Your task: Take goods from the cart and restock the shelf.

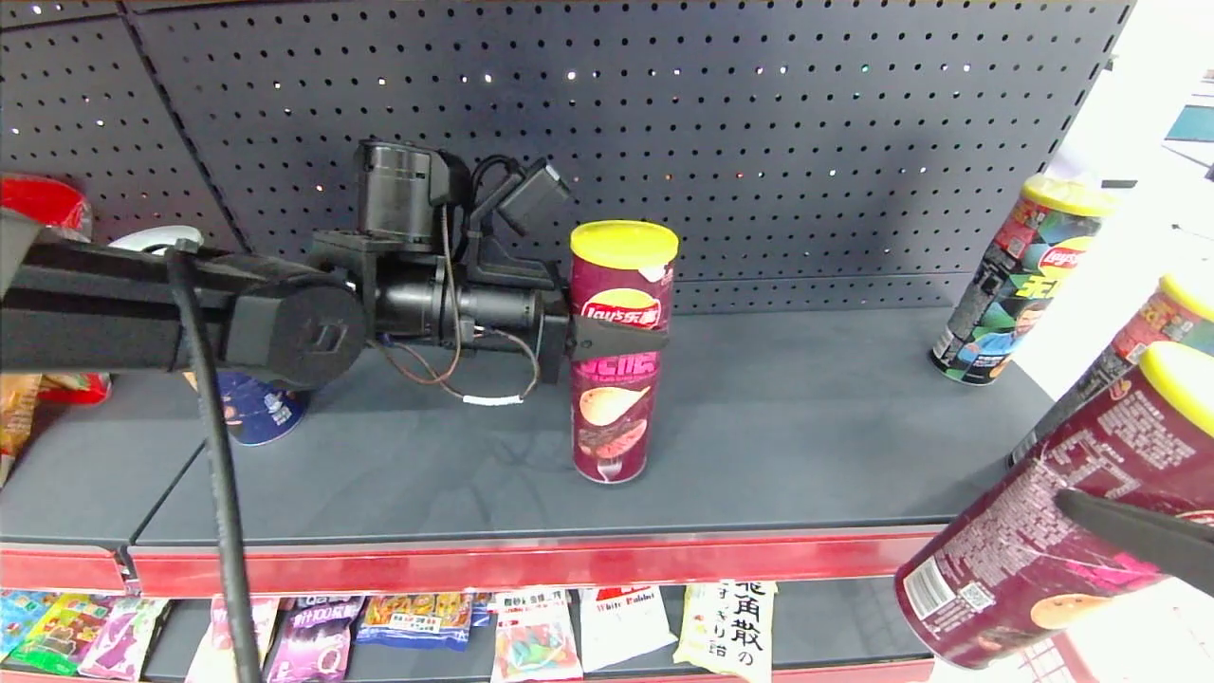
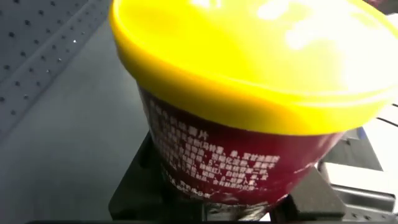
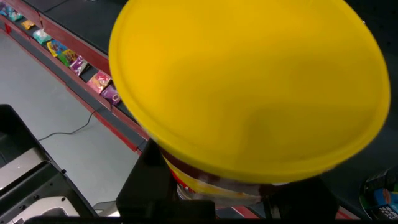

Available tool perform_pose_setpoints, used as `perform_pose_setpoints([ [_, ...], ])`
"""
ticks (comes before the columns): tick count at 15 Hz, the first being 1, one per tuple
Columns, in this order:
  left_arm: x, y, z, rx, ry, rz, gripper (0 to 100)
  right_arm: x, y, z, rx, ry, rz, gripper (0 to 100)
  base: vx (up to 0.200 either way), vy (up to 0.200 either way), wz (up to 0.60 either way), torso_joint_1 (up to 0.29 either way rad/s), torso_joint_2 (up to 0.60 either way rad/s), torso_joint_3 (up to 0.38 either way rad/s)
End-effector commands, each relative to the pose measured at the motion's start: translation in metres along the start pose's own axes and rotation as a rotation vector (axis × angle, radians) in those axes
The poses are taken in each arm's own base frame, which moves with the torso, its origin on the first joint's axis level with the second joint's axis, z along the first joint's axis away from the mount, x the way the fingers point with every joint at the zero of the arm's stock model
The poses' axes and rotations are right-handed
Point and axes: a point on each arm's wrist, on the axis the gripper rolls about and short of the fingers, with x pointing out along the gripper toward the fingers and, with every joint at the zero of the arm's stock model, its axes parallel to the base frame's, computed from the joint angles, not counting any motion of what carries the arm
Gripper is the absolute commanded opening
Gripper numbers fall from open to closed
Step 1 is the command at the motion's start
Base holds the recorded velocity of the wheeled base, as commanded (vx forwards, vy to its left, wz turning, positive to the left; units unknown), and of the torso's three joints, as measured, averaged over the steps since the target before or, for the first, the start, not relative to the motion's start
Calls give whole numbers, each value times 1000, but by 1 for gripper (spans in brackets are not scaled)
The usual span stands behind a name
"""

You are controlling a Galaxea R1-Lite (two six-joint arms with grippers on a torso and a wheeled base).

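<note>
A maroon chip can [image 1: 616,379] with a yellow lid stands upright on the grey shelf deck [image 1: 778,446], near its middle. My left gripper [image 1: 618,338] reaches in from the left and is shut on the can's upper half. In the left wrist view the same can [image 2: 217,155] sits between the black fingers [image 2: 134,193]. A second maroon chip can [image 1: 1053,512] hangs tilted at the lower right, in front of the shelf edge. My right gripper [image 1: 1138,531] is shut on it. The right wrist view shows its yellow lid [image 3: 249,87] above the fingers [image 3: 143,186].
A black and teal can [image 1: 1020,285] stands at the shelf's right end. Another yellow-lidded can [image 1: 1152,327] shows behind the held one. A blue round item [image 1: 256,408] and red packs [image 1: 43,204] sit at the left. Snack packets [image 1: 531,631] hang on the lower shelf below the red lip [image 1: 531,564].
</note>
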Motion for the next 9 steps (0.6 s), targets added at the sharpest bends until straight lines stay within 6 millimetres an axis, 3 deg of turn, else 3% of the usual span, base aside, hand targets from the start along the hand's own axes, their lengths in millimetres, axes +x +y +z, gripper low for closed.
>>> perform_pose_setpoints([
  [1, -8, -20, 4, 16, -9, -11, 0, 1, 0, 0, 1, 4, 1, 0, 0, 0, 0, 0, 0, 0],
  [9, -8, -29, -19, 14, 4, 20, 0, 0, 0, 0, 0, 2, 1, 0, 0, 0, 0, 0, 0, 0],
])
